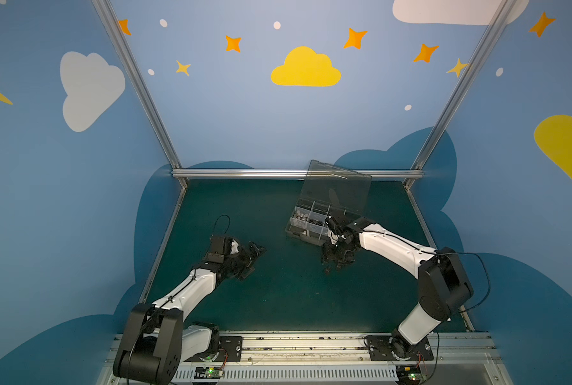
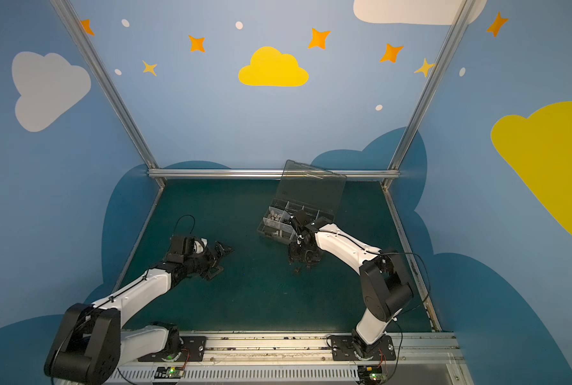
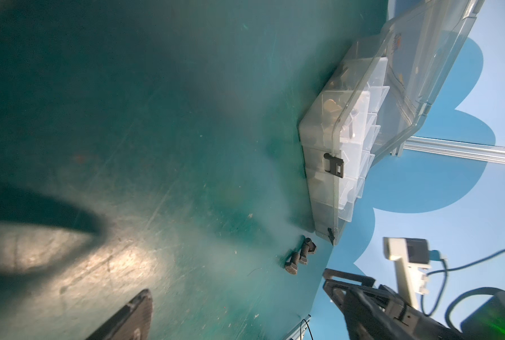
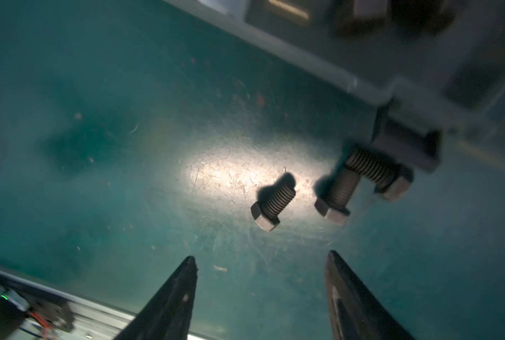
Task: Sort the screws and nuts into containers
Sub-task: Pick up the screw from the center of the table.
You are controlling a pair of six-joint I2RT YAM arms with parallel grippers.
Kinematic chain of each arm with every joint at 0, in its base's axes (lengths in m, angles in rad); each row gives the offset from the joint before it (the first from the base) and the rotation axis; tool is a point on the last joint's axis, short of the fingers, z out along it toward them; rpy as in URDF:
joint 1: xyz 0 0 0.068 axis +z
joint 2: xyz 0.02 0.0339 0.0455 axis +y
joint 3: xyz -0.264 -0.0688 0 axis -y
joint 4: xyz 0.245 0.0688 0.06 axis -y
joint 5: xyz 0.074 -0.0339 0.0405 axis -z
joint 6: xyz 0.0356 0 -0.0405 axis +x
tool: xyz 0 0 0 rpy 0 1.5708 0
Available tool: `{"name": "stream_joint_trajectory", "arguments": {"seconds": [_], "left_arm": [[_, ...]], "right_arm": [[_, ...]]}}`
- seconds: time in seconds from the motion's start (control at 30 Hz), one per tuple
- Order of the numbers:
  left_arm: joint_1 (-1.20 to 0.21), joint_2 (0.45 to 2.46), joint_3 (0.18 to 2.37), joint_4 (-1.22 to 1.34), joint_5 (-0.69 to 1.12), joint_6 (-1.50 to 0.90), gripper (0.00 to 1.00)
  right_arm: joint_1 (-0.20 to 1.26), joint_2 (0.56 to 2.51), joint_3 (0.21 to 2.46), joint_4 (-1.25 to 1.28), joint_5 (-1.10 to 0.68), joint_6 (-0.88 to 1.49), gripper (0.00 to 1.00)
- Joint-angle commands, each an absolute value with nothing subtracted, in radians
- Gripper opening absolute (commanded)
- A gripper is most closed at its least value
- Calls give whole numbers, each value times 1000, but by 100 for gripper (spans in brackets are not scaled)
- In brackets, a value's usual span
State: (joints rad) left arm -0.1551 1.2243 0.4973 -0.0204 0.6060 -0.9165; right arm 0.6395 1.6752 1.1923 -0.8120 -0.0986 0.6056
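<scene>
While the right gripper hangs open, the rigid, light black screw likely wants pinching across its threaded shank.

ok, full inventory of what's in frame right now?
organizer box: one, clear greyish, on the table, back and right of centre, standing open
lid: one, transparent, raised at the box's far side
black screws: three, black, loose on the table just in front of the box
silver pieces: count unclear, silver, in an end compartment of the box
table: one, dark green
left gripper: one, black, open and empty, over the table's left part
right gripper: one, black, open and empty, just above the screws
</scene>
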Motion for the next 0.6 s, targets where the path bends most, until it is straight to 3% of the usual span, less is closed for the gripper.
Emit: {"name": "stream_joint_trajectory", "arguments": {"seconds": [0.0, 0.57], "left_arm": [[-151, 1238, 485, 7, 629, -900, 100], [-151, 1256, 477, 22, 637, -892, 100]], "right_arm": [[654, 1704, 1197, -775, -77, 790, 66], [693, 1857, 1226, -758, -62, 853, 66]]}}
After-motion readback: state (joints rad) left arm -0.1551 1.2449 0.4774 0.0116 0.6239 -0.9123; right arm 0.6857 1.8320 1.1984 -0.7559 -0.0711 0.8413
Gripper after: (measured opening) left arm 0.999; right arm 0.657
